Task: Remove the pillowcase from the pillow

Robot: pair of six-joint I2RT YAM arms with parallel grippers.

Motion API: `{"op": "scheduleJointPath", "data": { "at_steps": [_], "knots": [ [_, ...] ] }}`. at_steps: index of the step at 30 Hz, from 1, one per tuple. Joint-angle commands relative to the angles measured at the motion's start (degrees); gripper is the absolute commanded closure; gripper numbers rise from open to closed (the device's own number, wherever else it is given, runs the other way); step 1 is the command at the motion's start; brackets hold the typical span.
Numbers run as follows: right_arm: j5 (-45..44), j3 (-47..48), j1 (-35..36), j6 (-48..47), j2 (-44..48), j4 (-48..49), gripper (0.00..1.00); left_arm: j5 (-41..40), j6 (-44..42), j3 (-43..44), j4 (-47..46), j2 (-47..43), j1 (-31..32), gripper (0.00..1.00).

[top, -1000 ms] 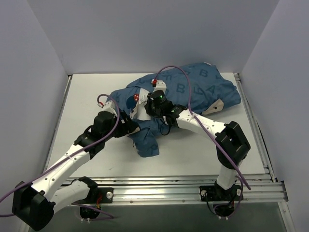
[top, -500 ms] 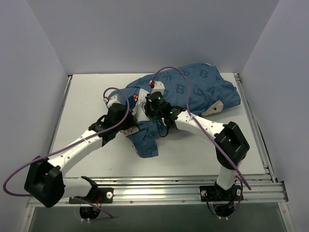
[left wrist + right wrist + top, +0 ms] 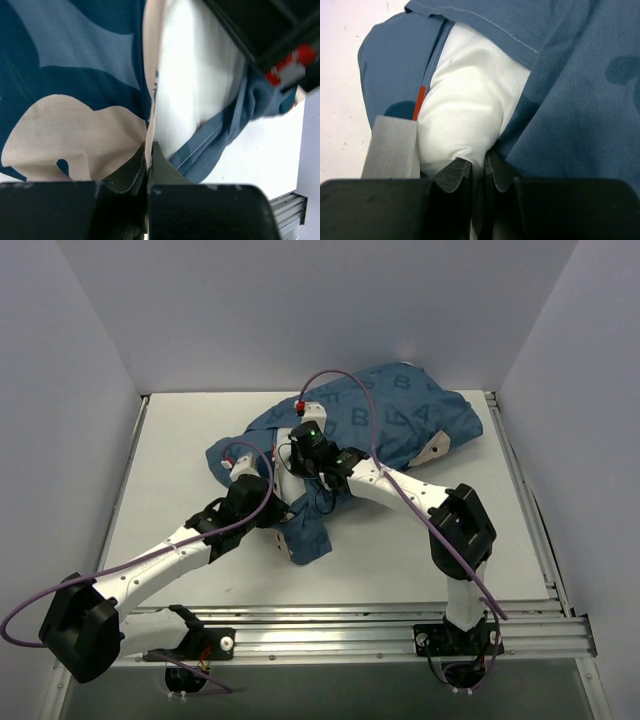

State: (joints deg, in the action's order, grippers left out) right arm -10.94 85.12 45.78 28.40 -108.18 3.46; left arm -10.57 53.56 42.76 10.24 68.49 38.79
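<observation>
You had the left gripper (image 3: 148, 161) pinched on the pillowcase (image 3: 65, 60) edge, jaws almost touching; the right gripper (image 3: 478, 172) nipped the pillow (image 3: 465, 110).

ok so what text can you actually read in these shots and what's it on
"B": dark letter printed on the pillowcase, near its far edge, top view.
"A": dark letter on the same cloth, toward its right end.
Other printed letters there: too creased or small to read.
Wrist views: no readable text on the cloth or the pillow.
</observation>
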Motion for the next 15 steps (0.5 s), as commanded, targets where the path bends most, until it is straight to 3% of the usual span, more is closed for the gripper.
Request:
{"op": "scheduleJointPath", "data": {
  "at_steps": [1, 9, 15],
  "knots": [
    [-5.3, 8.8, -1.6, 0.6, -1.0, 8.5, 1.00, 6.4, -0.7, -0.8, 7.1, 0.3, 5.2, 0.98],
    [-9.9, 16.1, -5.1, 1.4, 2.0, 6.7, 1.00, 7.8, -3.6, -0.4, 8.6, 5.8, 6.2, 0.98],
    [-10.8, 19.2, -8.9, 2.4, 4.4, 5.1, 1.00, 6.3, -8.0, 3.9, 14.9, 10.4, 6.8, 0.97]
  ]
}}
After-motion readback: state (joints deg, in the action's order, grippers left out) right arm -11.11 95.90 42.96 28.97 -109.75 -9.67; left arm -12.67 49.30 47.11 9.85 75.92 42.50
